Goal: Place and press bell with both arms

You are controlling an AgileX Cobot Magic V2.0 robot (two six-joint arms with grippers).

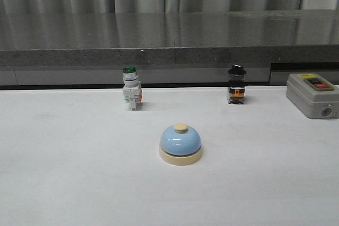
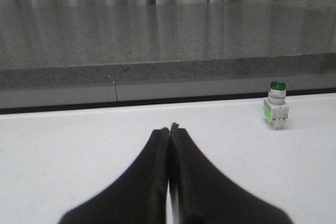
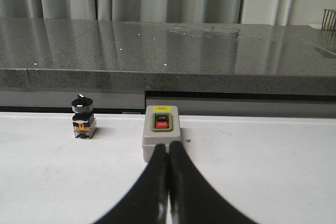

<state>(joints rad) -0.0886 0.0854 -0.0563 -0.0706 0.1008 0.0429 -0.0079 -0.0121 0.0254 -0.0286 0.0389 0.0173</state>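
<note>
Front view: bell (image 1: 180,144) just below frame centre on matte white table (image 1: 63,173), upright, touching nothing; glossy light-blue dome, cream round base, cream knob. Green-capped white switch (image 1: 131,94) upper left of it, black-knobbed switch (image 1: 237,84) upper right, grey box (image 1: 312,95) with red button at right edge; all well apart. Polished speckled grey counter (image 1: 169,33) behind. Left gripper (image 2: 169,129) clenched on nothing, smooth black tapered fingers pressed together. Right gripper (image 3: 168,146) likewise clenched, empty, tips overlapping the grey box in right wrist view.
</note>
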